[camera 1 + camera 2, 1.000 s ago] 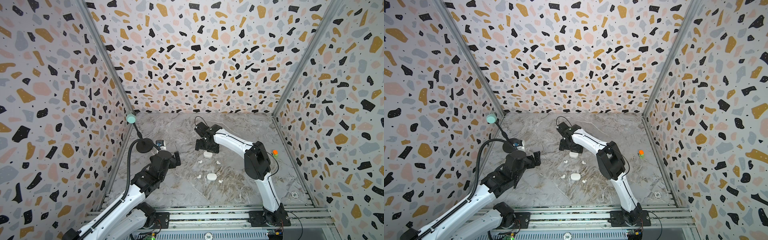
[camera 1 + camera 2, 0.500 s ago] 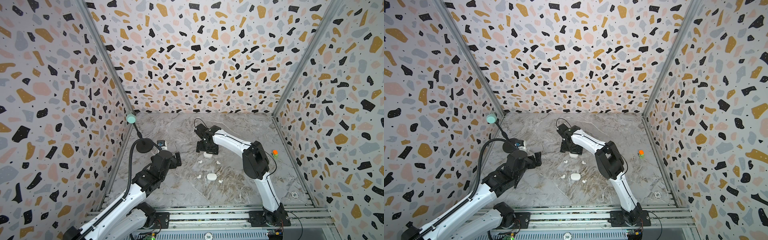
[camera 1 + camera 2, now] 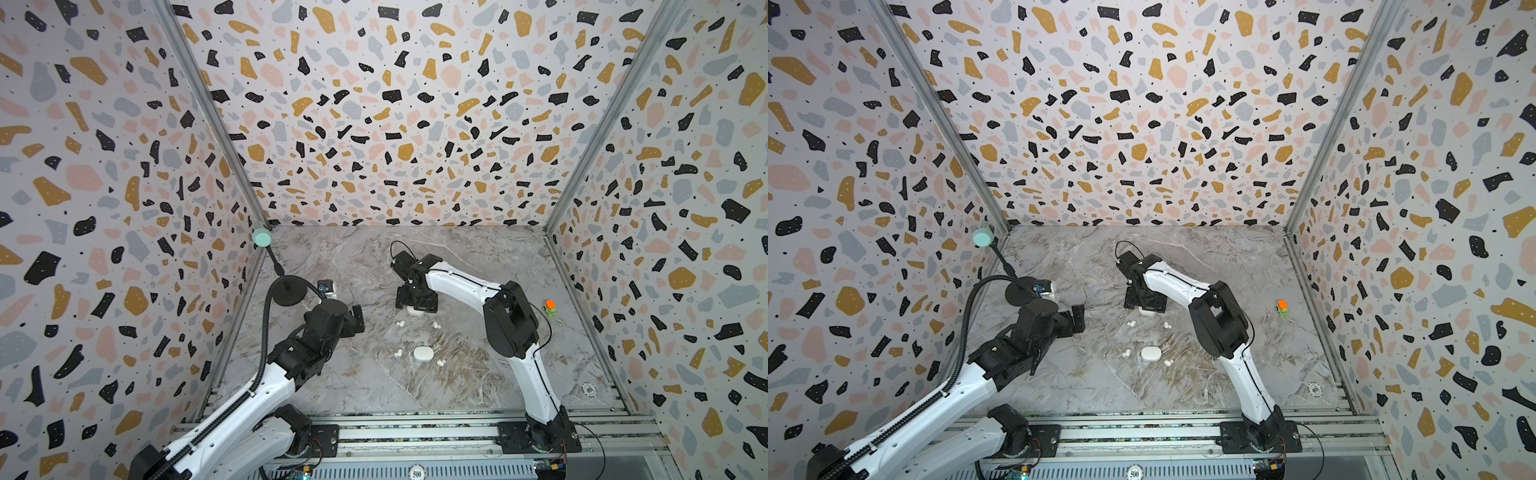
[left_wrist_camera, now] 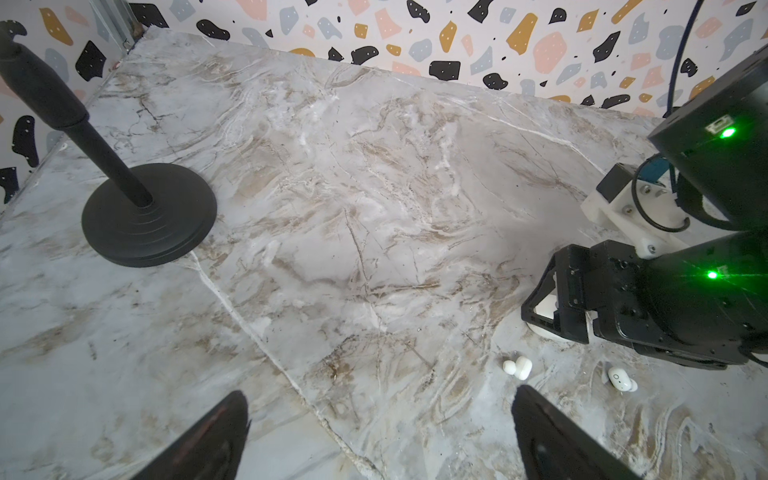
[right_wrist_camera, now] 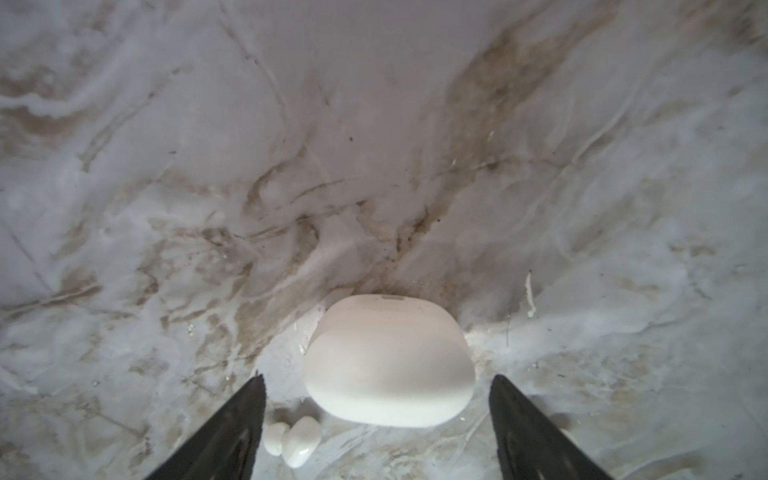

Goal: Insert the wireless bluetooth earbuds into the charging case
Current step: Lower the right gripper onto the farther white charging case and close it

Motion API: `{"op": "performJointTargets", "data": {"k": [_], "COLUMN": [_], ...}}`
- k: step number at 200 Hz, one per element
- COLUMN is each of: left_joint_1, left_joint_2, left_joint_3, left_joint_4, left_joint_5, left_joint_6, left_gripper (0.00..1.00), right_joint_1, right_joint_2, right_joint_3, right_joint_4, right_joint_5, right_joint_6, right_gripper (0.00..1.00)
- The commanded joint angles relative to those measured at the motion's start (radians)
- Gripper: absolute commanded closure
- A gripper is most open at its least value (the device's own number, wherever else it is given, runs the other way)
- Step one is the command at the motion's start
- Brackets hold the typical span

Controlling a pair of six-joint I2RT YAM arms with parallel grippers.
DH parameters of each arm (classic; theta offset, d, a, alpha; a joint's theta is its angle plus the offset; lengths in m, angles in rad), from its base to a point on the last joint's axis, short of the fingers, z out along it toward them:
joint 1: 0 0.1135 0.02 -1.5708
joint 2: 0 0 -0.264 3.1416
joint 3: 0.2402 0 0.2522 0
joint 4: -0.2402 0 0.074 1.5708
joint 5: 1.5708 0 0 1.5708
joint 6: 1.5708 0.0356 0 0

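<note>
Right tool (image 5: 377, 376) straddles a closed charging case (image 5: 388, 365), jaws released; left tool (image 4: 381, 392) hangs released, empty. All four earbuds (image 3: 400, 323) lie loose on the bench (image 3: 353, 386): nothing inserted.

I looked into a booth closed on three sides. The back wall (image 3: 395, 124), left wall (image 3: 83, 208) and right wall (image 3: 685, 208) were pale panels printed with a terrazzo pattern of black, mustard, pink and grey chips. Bare metal posts (image 3: 217, 124) ran up the two rear corners where the walls met. The floor (image 3: 478, 257) was a grey-white marble-look sheet with brown veining, crossed diagonally by a thin pale seam (image 4: 266, 353). A slotted aluminium rail (image 3: 415, 436) lay along the near edge. A black stand (image 4: 158, 224) with a round base stood by the left wall. The light was soft and even.
</note>
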Motion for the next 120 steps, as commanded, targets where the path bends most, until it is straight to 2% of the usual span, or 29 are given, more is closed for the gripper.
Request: {"op": "performJointTargets", "data": {"k": [1,64,120], "left_joint_1": [-0.004,-0.004,-0.004], "left_joint_2": [0.002,0.014,0.029], "left_joint_3": [0.029,0.030,0.034], "left_joint_4": [0.024,0.024,0.019], "left_joint_5": [0.005,0.006,0.003], "left_joint_6": [0.019,0.021,0.023], "left_gripper": [0.00,0.00,0.00], "right_joint_1": [-0.004,-0.016,-0.015], "right_joint_2": [-0.045,-0.060,-0.078], "right_joint_3": [-0.017,-0.064,-0.061], "right_joint_4": [0.010,0.047,0.046], "right_joint_5": [0.002,-0.010,0.003], "right_joint_6": [-0.012,-0.022,-0.030], "right_gripper": [0.16,0.23,0.23]}}
